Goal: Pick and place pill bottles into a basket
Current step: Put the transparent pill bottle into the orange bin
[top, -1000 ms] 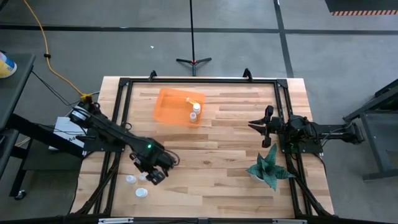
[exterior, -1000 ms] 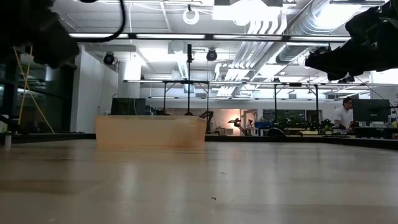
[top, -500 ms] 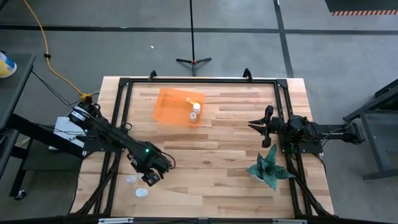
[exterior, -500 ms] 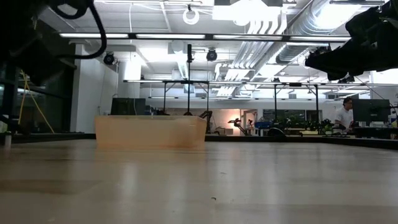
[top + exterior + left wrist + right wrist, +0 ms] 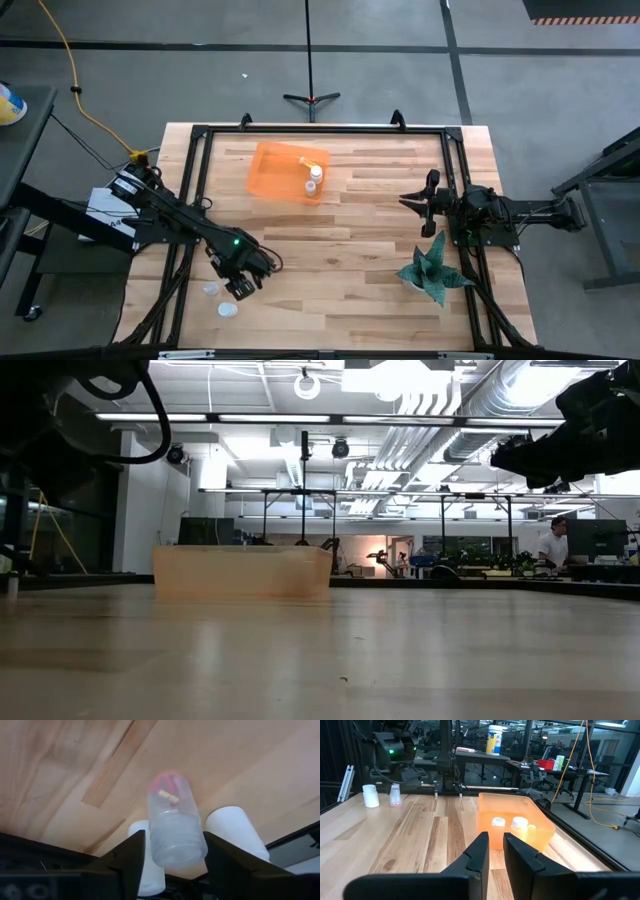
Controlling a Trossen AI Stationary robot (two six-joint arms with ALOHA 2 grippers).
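One bottle [image 5: 174, 822] sits between left gripper's [image 5: 172, 851] open fingers, near left bench [image 5: 350, 270], framed for grasping; right gripper [image 5: 492, 851] waits closed.

Three pill bottles [image 5: 314, 177] in basket [image 5: 272, 170]; plant [image 5: 434, 271] right; other bottles [image 5: 228, 309] front-left.

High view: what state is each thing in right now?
Left gripper: low, around a bottle; grip unclear.
Right gripper: shut, empty, waiting.
Basket: holds two upright bottles and one lying down.
Table bottles: two, loose beside the left gripper.
Plant: upright.
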